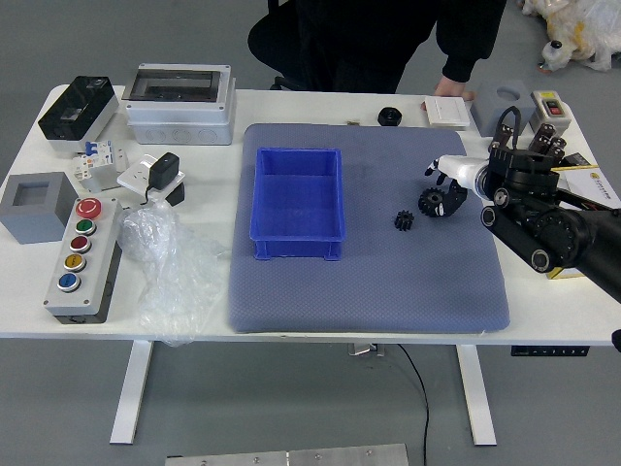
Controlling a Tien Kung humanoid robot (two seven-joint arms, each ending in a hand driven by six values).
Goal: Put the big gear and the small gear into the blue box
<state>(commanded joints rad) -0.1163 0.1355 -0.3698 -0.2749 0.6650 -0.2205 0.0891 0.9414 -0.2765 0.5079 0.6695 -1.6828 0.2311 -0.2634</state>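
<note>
Right hand of the robot hangs low at the big gear, its fingers parted and its palm toward the piece, with no clear grasp on it; whether the thumb touches the rim, I can't tell. That gear lies flat on the blue-grey mat, and the small gear sits near it, on the side toward the blue box, which stands open. Neither gear is in the box, so the job looks to be at its first pick.

Both pieces look stiff and light, likely plastic — nothing fragile, though a smooth face could slide under a fingertip. Best to take the big one by its toothed rim, thumb and fingers on opposite edges, since the teeth should give some bite. It lies low, so the tips need to get right down to the mat; pinch too high and it may skid or tip — perhaps into its small neighbour, which offers even less to hold.

Across the table, a person stands with one hand by a white box at the far edge.
</note>
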